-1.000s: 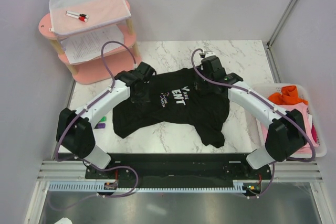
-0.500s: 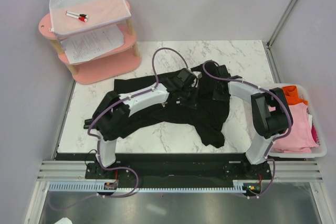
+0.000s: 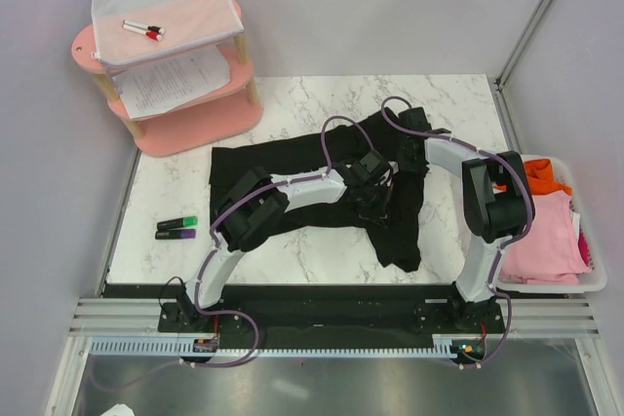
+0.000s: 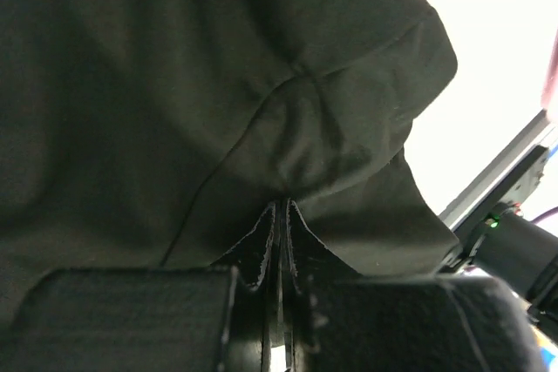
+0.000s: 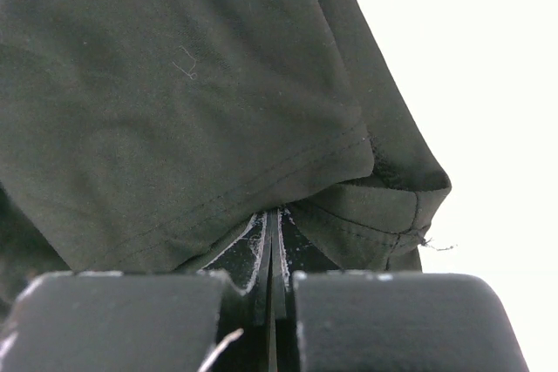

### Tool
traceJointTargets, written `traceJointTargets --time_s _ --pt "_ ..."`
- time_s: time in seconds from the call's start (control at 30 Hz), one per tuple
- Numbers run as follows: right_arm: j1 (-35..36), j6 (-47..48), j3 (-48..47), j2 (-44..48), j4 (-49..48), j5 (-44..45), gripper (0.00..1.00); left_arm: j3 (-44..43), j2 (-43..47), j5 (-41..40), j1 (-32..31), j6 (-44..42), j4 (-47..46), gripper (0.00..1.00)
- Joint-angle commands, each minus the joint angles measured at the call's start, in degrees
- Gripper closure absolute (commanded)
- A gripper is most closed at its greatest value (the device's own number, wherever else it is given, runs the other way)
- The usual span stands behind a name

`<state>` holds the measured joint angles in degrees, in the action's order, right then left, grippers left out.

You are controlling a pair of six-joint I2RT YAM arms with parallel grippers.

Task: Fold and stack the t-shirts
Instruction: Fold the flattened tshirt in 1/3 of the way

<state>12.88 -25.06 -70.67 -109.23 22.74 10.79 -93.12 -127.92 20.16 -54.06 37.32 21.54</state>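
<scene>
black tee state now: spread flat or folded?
Spread flat, not folded: the black t-shirt lies spread out with some wrinkles, and the left gripper and right gripper each pinch its cloth.

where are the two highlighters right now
In the top view the two highlighters lie side by side on the left of the marble table, near its front edge, apart from the black t-shirt to their right.

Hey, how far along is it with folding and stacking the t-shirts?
Done: nothing folded or stacked yet. In hand: left hand and right hand both shut on the black cloth t-shirt, being straightened on the marble table. To do: the pink shirt and orange shirt wait in the white basket.
</scene>
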Motion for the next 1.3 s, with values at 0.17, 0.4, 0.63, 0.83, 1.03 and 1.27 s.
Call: traceJointTargets --time_s 0.17,0.4,0.63,0.83,1.03,1.27 --pt "-0.6 2.2 0.6 4.9 2.4 1.3 1.0 3.3 1.1 -1.1 0.3 2.7 1.4 0.98" --pt "-0.4 2.5 7.7 21.4 4.0 -8.7 0.78 9.2 8.9 -2.9 0.2 1.0 -3.9 0.98" --pt "10.0 -0.9 19.2 43.2 13.7 -10.3 0.24 11.9 14.4 -3.4 1.1 -0.2 -6.2 0.93" --pt "20.6 -12.1 27.3 55.1 23.6 -9.5 0.1 14.0 16.6 -0.2 3.9 -0.7 -8.3 0.45" --pt "23.1 -18.4 32.5 66.9 30.4 -13.0 0.4 17.5 17.1 1.5 7.5 -0.1 -10.2 0.27" --pt "25.2 -20.5 40.5 68.5 26.5 -16.1 0.5 19.1 16.0 4.4 10.0 1.0 -12.7 0.25"
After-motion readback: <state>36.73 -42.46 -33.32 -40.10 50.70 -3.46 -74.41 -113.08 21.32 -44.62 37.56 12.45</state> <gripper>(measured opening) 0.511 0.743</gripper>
